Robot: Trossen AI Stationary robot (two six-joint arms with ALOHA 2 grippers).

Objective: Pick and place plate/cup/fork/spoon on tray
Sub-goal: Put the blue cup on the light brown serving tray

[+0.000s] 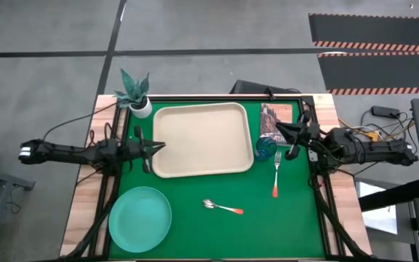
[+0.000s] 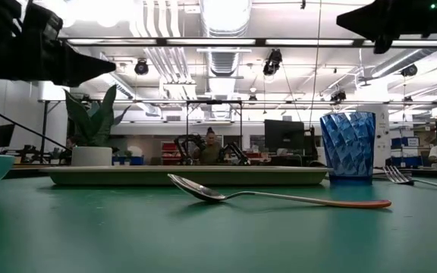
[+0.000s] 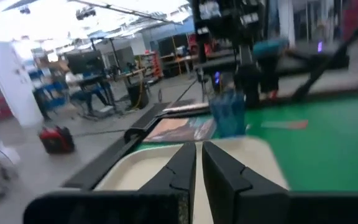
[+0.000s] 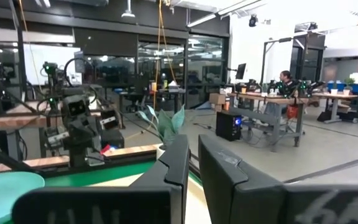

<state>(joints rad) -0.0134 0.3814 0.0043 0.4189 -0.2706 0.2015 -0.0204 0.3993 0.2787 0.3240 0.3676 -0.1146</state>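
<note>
My left gripper (image 1: 158, 145) hovers at the tray (image 1: 202, 140)'s left edge, fingers nearly pressed together; my right gripper (image 1: 281, 129) hangs above the cup (image 1: 265, 148), likewise narrowed, holding nothing.

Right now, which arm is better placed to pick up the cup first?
The right. In the high view the right gripper sits just beside the cup and the fork, while the left gripper waits across the empty tray, nearer the plate.
</note>
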